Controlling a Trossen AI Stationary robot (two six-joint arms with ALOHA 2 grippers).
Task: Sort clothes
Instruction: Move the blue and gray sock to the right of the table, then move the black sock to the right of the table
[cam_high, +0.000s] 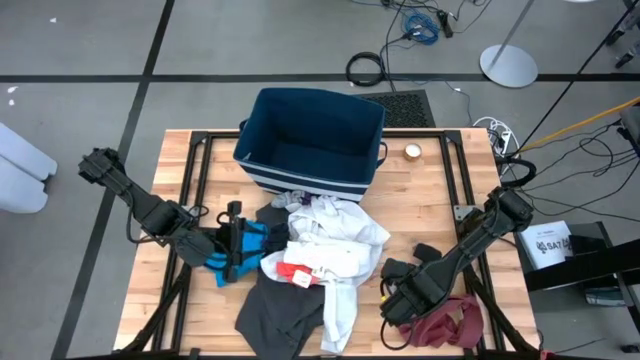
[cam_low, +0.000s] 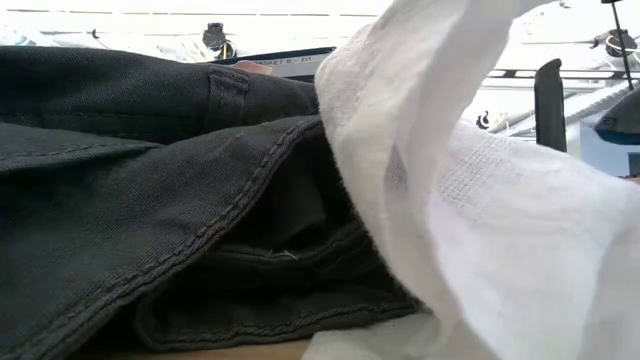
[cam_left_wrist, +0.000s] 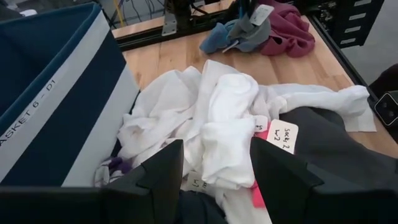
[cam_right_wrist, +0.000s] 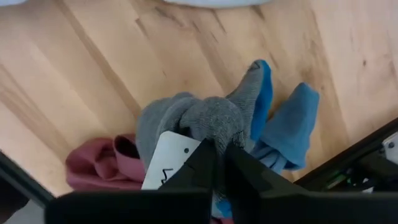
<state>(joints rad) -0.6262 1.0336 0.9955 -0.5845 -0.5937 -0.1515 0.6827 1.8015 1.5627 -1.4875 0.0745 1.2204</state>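
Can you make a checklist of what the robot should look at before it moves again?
1. Right hand pinching the grey sock: ok.
2. Left hand open above the white top: ok.
3. Bin has room inside: ok.
4. Sock clear of the maroon top: not ok, they touch.
5. Sock lifted off the table: cannot tell.
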